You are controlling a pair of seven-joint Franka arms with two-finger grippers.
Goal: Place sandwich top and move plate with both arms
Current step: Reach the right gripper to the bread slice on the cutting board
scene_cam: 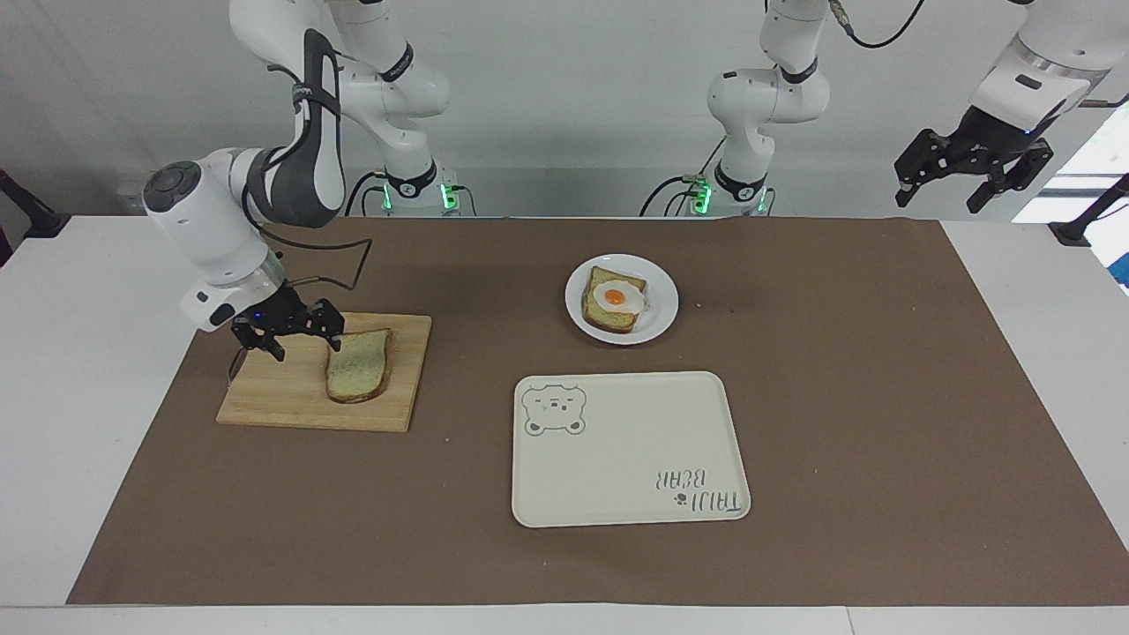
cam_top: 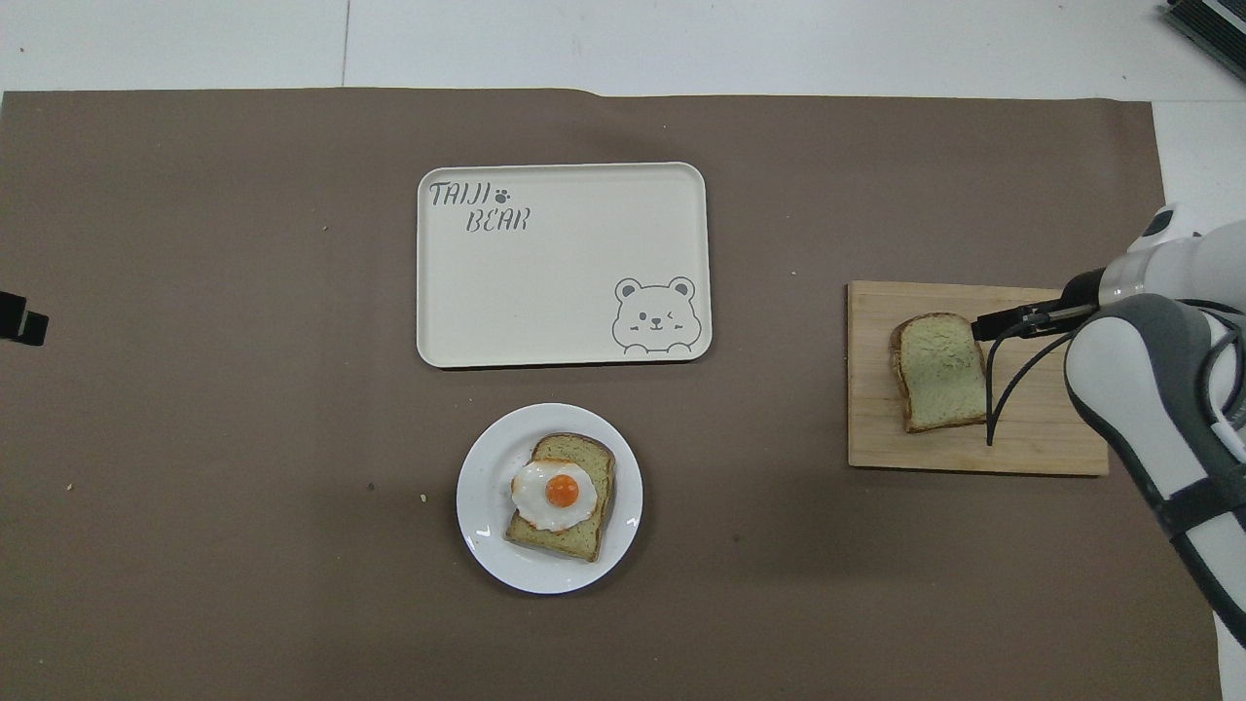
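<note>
The sandwich top (scene_cam: 357, 364) (cam_top: 939, 372), a plain pale slice, lies flat on a wooden cutting board (scene_cam: 273, 388) (cam_top: 1032, 428) toward the right arm's end of the table. My right gripper (scene_cam: 306, 347) hangs well above the board beside the slice, open, holding nothing. The fingertips are still well above the slice. In the overhead view that gripper's fingers show beside the slice. The round white plate (scene_cam: 663, 304) (cam_top: 482, 506) holds a bread slice with a fried egg (scene_cam: 615, 298) (cam_top: 557, 492). My left gripper (scene_cam: 942, 201) waits high, open, past the left arm's end of the mat.
A cream tray (scene_cam: 626, 450) (cam_top: 555, 292) with a bear drawing lies farther from the robots than the plate. A brown mat (scene_cam: 882, 397) covers most of the table. A black cable (scene_cam: 348, 265) loops from the right wrist above the board.
</note>
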